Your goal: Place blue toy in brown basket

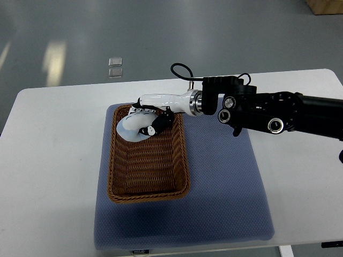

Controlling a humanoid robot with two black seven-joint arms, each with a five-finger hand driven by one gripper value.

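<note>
The right hand (147, 119) is seen reaching in from the right edge, its black forearm extended over the white counter (48, 160) and its white wrist section positioned above the far end of the brown basket (147, 187). The fingers (158, 126) are curled around a pale blue toy (131, 128), which is gripped and held at the far left corner of the basket, over its interior. The toy is enclosed on its right side by the fingers, with its left portion left exposed beside the basket's rim. Whether the toy touches the basket floor cannot be told. The basket is set on a blue-grey mat (225, 193) laid on the counter. No left arm is seen.
</note>
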